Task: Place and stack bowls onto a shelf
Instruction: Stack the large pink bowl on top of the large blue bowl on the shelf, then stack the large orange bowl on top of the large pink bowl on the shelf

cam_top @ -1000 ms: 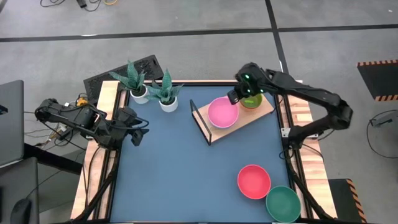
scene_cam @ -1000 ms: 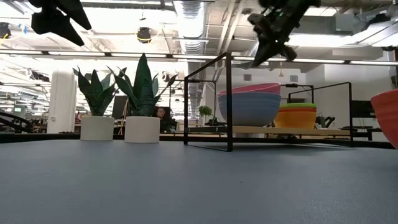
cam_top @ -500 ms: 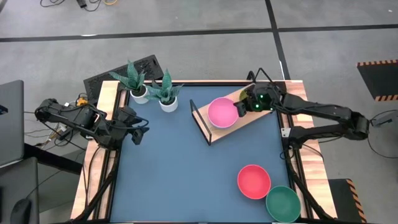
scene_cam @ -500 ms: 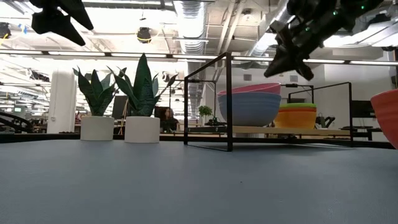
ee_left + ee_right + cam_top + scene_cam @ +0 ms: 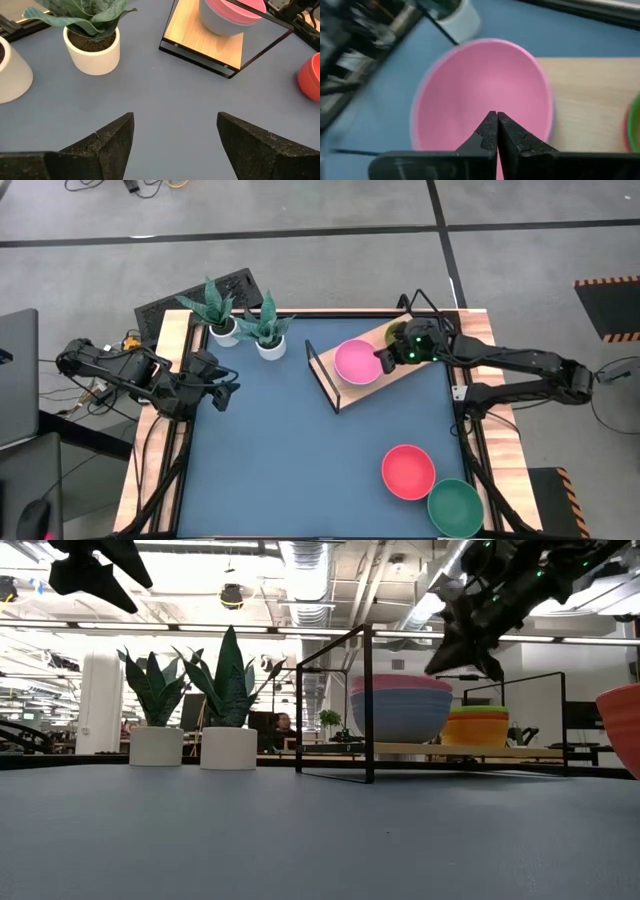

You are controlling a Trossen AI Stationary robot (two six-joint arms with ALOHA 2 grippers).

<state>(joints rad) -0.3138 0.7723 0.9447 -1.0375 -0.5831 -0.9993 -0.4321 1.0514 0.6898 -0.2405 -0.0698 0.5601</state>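
Note:
The shelf (image 5: pixel 392 370) stands at the table's far right, a light-wood board on a black wire frame. On it the pink bowl (image 5: pixel 356 361) sits nested in the blue bowl (image 5: pixel 400 718). Beside them is a stack of small bowls (image 5: pixel 477 726) with the lime green one on top (image 5: pixel 635 125). My right gripper (image 5: pixel 496 116) is shut, pointing down over the pink bowl (image 5: pixel 480 90), between it and the small stack (image 5: pixel 386 358). The coral-red bowl (image 5: pixel 408 471) and dark green bowl (image 5: pixel 455 507) rest on the mat at the near right. My left gripper (image 5: pixel 175 135) is open and empty at the table's left (image 5: pixel 222 395). My right gripper's shut fingertips (image 5: pixel 438 664) come from above, slanting down, close over the pink bowl's rim (image 5: pixel 440 681) on the side toward the small stack. I cannot tell whether they touch it.
Two white pots with spiky plants (image 5: pixel 220 315) (image 5: pixel 268 332) stand at the far left of the mat. The blue mat (image 5: pixel 290 460) is bare in the middle and near left. The shelf's wire frame (image 5: pixel 368 700) rises above the bowls.
My right gripper has moved from over the small stack toward the pink bowl and gone down. The pink bowl, tilted in the blue bowl before, now sits level in it.

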